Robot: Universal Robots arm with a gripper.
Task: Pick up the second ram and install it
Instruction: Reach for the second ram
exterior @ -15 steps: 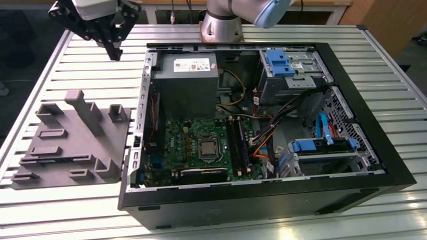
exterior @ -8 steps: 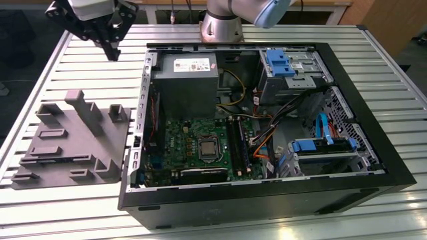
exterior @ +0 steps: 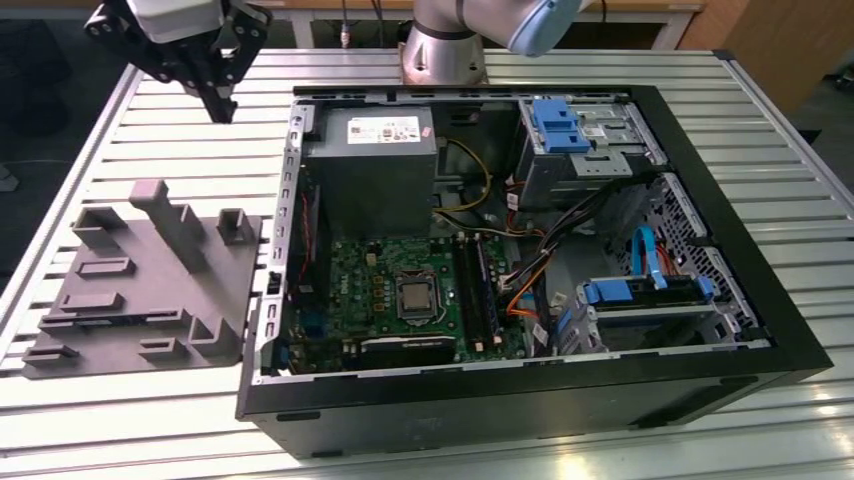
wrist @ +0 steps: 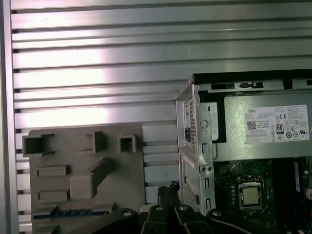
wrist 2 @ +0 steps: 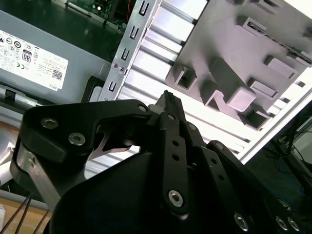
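Black fingers (exterior: 219,100) hang high over the far end of the bench (exterior: 160,150), on the exterior view's left. Their tips are pressed together and nothing is held between them. Under them are bare silver slats, and the far corner of the computer case (exterior: 534,400) is just beside them.

A grey holder (exterior: 160,290) with pegs and slots lies flat on the bench. It sits on the exterior view's left of the case. The second ram (exterior: 118,320) rests in a long slot of this holder, at the end closest to the exterior view's camera. In the first wrist view it shows as a thin dark blue strip (wrist: 68,212).

So the second ram is well apart from the fingers. It lies lower down, toward the near end of the bench, and the holder's tall pegs stand between the two. Its long side runs across the exterior view, from left to right, along the holder's near edge. I think the fingers are far from being in place for a grab, since they are high up at the other end of the holder.

Inside the open case lies the green motherboard (exterior: 367,280). Its long black sockets (exterior: 470,285) sit just beside the shiny chip (exterior: 416,297). They run from far to near, crossways to the second ram. I cannot tell what already sits in them.
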